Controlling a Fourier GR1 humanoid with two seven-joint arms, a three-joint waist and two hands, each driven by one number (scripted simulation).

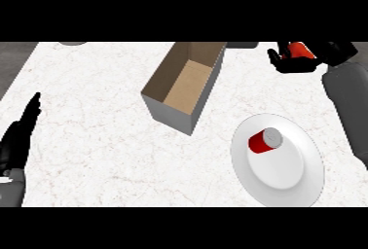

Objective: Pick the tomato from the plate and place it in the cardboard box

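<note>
— Left hand [18, 138] first: black, fingers straight and together, pointing far along the left edge, holding nothing. Partly cut off by that edge.

— Anything else cut off on the left side?

— Yes, a small grey scrap [72, 43] at the far edge of the counter [93, 121], too little showing to name. White, faintly veined like marble, that counter.

— Then the middle?

— One cardboard box [183, 82], long and rectangular, open on top, brown inside, grey on the near outer wall, lying at a slant. Nothing visible inside. Just beyond its far right corner, a second grey scrap [245, 44], again unreadable.

— And right of that?

— One white round plate [287, 170], smooth, near right, clipped slightly at its near rim. Resting on it, one red cylinder [265, 141] with a pale grey end, standing upright.

— Where does the tomato sit?

— Far right, in the right hand [305, 62]: one tomato [299, 49], red-orange, mostly hidden by black fingers curled round it, well apart from the plate and right of the box. Shape hard to make out. Two hands counted in all, with the grey right forearm running down the right edge.
</note>
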